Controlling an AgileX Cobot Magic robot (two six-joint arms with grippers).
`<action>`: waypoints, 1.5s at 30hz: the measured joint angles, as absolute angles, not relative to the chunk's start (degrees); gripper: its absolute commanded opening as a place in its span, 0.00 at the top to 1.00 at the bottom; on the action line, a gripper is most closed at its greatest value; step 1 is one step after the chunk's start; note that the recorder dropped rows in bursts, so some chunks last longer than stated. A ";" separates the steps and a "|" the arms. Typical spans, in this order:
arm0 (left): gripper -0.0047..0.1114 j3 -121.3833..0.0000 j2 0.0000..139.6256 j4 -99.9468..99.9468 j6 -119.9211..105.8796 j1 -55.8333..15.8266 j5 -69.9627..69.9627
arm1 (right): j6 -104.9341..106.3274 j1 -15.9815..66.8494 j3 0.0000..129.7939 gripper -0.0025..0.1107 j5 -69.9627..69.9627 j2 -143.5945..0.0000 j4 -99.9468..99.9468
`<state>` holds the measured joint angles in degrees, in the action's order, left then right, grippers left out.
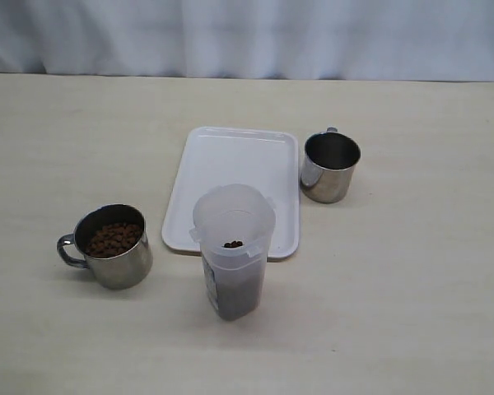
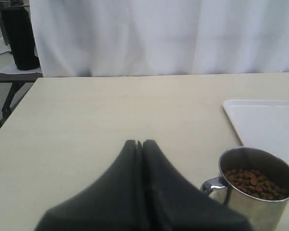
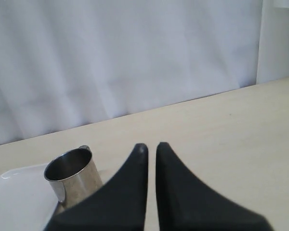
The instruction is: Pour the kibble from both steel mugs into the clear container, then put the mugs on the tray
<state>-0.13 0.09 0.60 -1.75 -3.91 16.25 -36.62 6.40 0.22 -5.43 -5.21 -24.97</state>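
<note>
Left gripper point(image 2: 138, 143) is sitting pressed together beside the kibble mug point(image 2: 260, 211); right gripper point(image 3: 151, 147), closed too, is sitting near the other mug point(image 3: 74, 178). Only the outside view is showing the clear container point(image 1: 235, 271) before the tray point(image 1: 230, 164).

The left gripper point(image 2: 139, 143) ends in two matte, charcoal-black fingers point(image 2: 118, 192). They are broad at the base and taper in smooth curves to blunt, rounded tips, and only a thin dark seam divides them. The right gripper point(image 3: 151, 147) has the same pair of plain black, wedge-shaped fingers, with a slim pale slit between them. The finger nearer the tray point(image 3: 14, 192) is evenly dark, and so is the one farther from the tray.
</note>
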 measured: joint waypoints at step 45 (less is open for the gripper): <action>0.96 -0.13 0.09 0.60 -1.75 -3.91 16.25 | -9.21 6.40 0.22 0.94 -8.16 -2.65 1.05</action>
